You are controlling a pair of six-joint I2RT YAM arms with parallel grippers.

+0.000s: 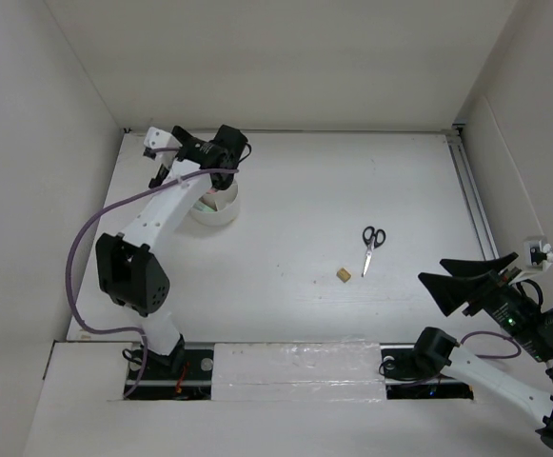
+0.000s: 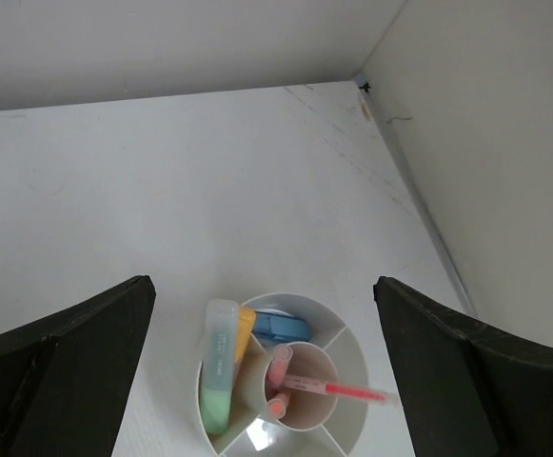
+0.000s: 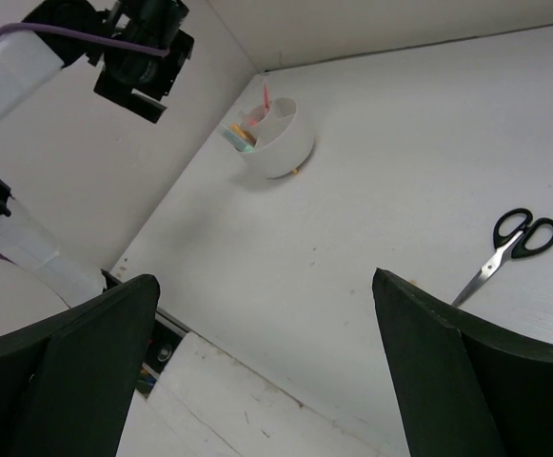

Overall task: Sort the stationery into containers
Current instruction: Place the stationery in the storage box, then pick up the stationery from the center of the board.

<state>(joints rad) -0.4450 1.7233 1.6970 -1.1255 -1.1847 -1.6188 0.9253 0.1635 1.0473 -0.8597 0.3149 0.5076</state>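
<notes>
The white divided cup (image 1: 221,217) stands at the table's far left. My left gripper (image 1: 225,164) hangs open right above it. In the left wrist view (image 2: 264,288) the cup (image 2: 364,354) holds a green highlighter (image 2: 217,367) and an orange highlighter (image 2: 245,328) in one outer compartment, a blue capsule (image 2: 279,328) in another, and thin pink and red pens (image 2: 341,388) in the centre. The black-handled scissors (image 1: 372,246) and tan eraser cube (image 1: 344,274) lie mid-table. My right gripper (image 1: 432,269) is open and empty, near and right of them; its view (image 3: 265,281) shows the scissors (image 3: 514,249).
White walls close in the table on the left, back and right. A taped strip (image 1: 295,367) runs along the near edge between the arm bases. The cup (image 3: 286,152) and the left arm (image 3: 143,48) show far off in the right wrist view.
</notes>
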